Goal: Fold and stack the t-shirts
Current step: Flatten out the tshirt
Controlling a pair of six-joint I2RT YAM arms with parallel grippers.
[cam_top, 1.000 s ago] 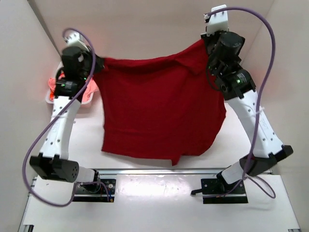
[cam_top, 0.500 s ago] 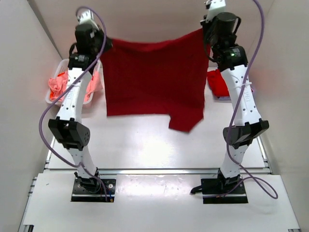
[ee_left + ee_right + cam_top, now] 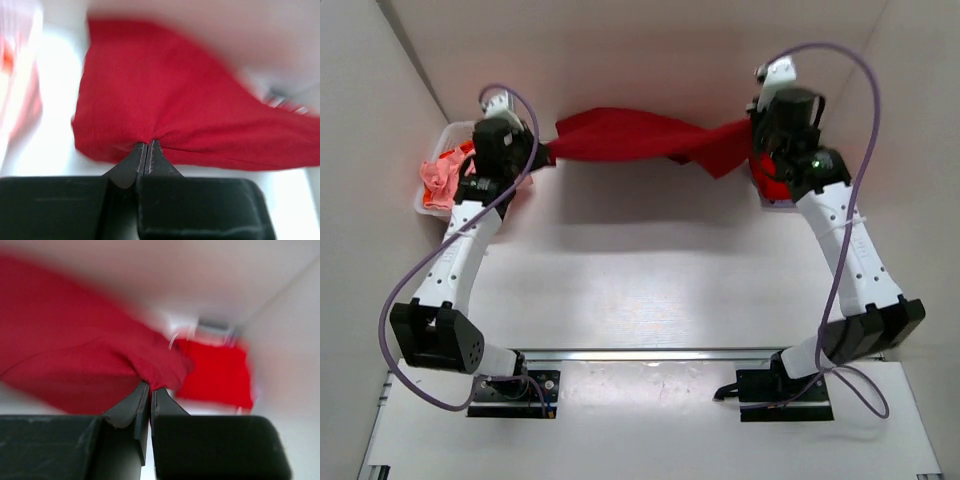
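The maroon shirt [image 3: 630, 135] hangs as a twisted band over the far side of the table [image 3: 650, 280], its long axis running left to right, strung between both grippers, so neither is nearer. The left gripper [image 3: 542, 153] has its jaws pressed together on a pucker of cloth at one end; the right gripper [image 3: 752, 135] pinches the other end likewise. Laying it flat would call for drawing it nearward and down, I judge. The basket [image 3: 424, 205] at left holds pink shirts [image 3: 442, 175] — a red shirt [image 3: 775, 188] lies beside the right gripper, its container unclear
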